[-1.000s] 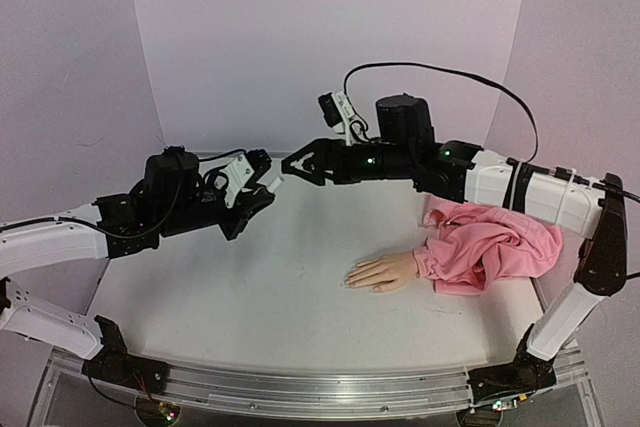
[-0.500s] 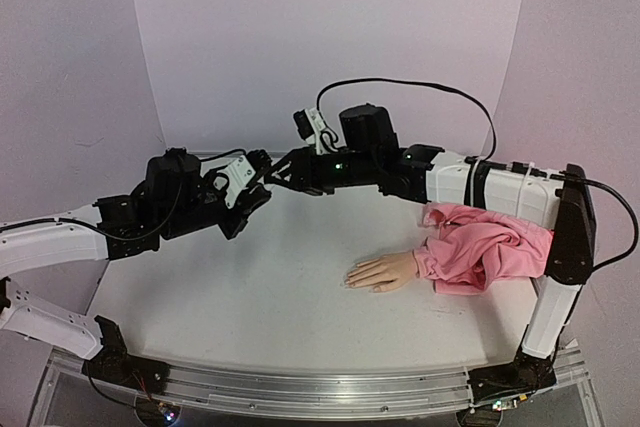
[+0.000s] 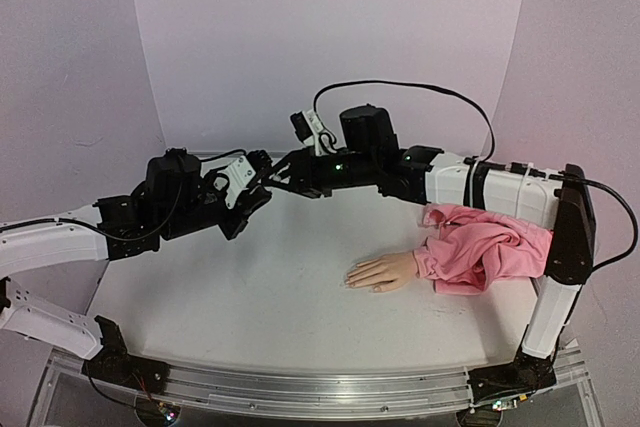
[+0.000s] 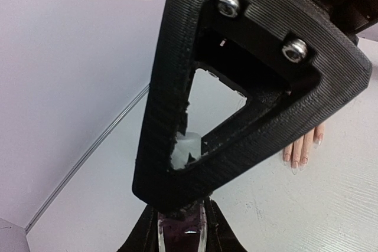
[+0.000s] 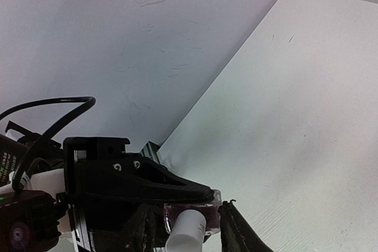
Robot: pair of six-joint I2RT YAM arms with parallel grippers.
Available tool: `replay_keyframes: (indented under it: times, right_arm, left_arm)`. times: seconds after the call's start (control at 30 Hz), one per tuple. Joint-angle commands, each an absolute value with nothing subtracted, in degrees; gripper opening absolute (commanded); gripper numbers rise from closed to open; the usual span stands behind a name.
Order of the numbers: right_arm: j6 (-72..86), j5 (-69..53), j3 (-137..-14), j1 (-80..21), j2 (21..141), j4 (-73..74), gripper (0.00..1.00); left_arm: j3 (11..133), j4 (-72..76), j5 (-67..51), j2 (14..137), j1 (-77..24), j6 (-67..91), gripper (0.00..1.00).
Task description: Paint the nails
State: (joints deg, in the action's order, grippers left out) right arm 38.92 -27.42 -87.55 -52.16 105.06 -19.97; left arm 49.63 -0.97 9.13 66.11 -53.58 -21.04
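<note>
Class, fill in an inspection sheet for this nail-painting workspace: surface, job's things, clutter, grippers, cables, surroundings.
Surface: white table, no spills seen.
Job's things: mannequin hand lies flat right of centre, with its pink sleeve bunched at the wrist. The nails look pale. The polish bottle, dark polish inside and white cap on, is held above the table.
Clutter: nothing seen.
Grippers: left gripper is shut on the bottle's glass. Right gripper has a finger either side of the cap; whether it grips cannot be told.
Cables: black cable loops above the right arm.
Surroundings: plain pale walls.
</note>
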Motion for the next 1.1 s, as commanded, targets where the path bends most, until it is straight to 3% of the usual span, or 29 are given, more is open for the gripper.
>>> replay_keyframes:
  times: [0.0,0.27,0.37,0.5,0.63,0.73,0.87,0.9,0.97,1.07]
  right_arm:
    - [38.2,-30.5,-87.1,-52.2,104.3,-23.6,0.39]
    - [35.8,-29.2,-85.6,-52.2,102.5,-23.5,0.0]
    - [25.7,-36.0,-84.5,-51.8,100.4,-23.2,0.0]
    - [5.5,-59.5,-80.5,-51.8,96.6,-14.9,0.0]
    - [-2.6,-63.2,-80.0,-51.8,95.1,-3.9,0.0]
    - [-3.0,-63.2,-78.6,-51.8,94.0,-3.3,0.0]
    - [-2.4,-54.7,-78.2,-51.7,91.8,-3.3,0.0]
    - [-1.7,-50.4,-78.4,-51.7,91.2,-3.4,0.09]
    - [2.7,-40.3,-78.9,-51.8,90.2,-4.5,0.41]
    - [11.2,-26.4,-78.7,-51.8,89.1,-7.3,0.68]
  left_arm:
    - [50.2,2.5,8.2,64.8,-53.8,-20.0,0.0]
    - [49.9,2.5,4.8,64.0,-53.7,-19.8,0.0]
    - [49.8,2.1,-7.3,62.7,-53.3,-19.1,0.0]
    - [51.0,2.1,-44.1,62.9,-48.9,-13.5,0.0]
    - [55.0,2.1,-68.9,68.7,-46.7,-7.7,0.0]
    - [55.7,2.1,-70.7,70.8,-46.7,-6.3,0.0]
    - [54.4,1.9,-55.9,69.3,-46.7,-5.7,0.0]
    - [53.8,1.9,-51.0,68.6,-46.7,-6.6,0.0]
    - [52.4,1.8,-40.2,67.0,-46.8,-9.3,0.0]
    - [51.0,1.8,-22.4,65.2,-48.6,-14.7,0.0]
